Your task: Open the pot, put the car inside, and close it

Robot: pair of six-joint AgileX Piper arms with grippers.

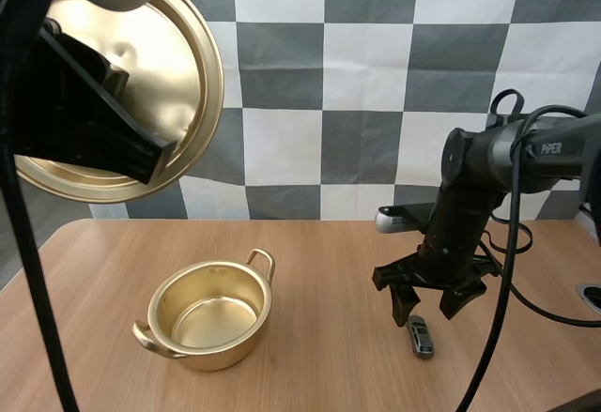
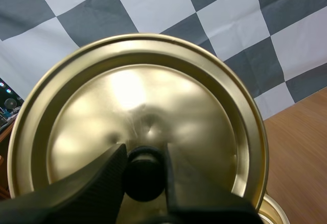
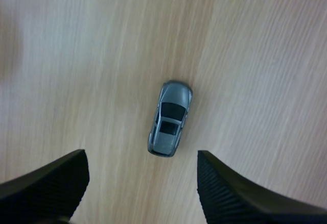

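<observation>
Pinching the black knob [image 2: 144, 175] of the golden lid [image 1: 183, 65] between its two fingers, left gripper [image 1: 150, 160] hangs high over the near left of the scene, well clear of the table [image 1: 329, 262]; lid is tilted steeply, knob side toward the arm bases. Left wrist view: left gripper [image 2: 144, 153] fingertips pressed on either side of the knob, lid [image 2: 153, 91] broadside on, a sliver of pot rim [image 2: 271, 211] past its edge. Pot [image 1: 218, 351] stands upright on the near left of the table, uncovered, its inner floor in plain sight, one handle toward the near left and the other toward the far right. Car [image 1: 421, 336], small and silver-grey, sits on its wheels on the near right of the table, well apart from the pot. Right gripper [image 1: 424, 307] points down just above the car, fingers spread wide, not touching it. Right wrist view: right gripper [image 3: 142, 178] fingers stand apart with ribbed faces turned inward; car [image 3: 170, 118] lies lengthwise on the bare wood [image 3: 76, 55] just beyond the gap between them
</observation>
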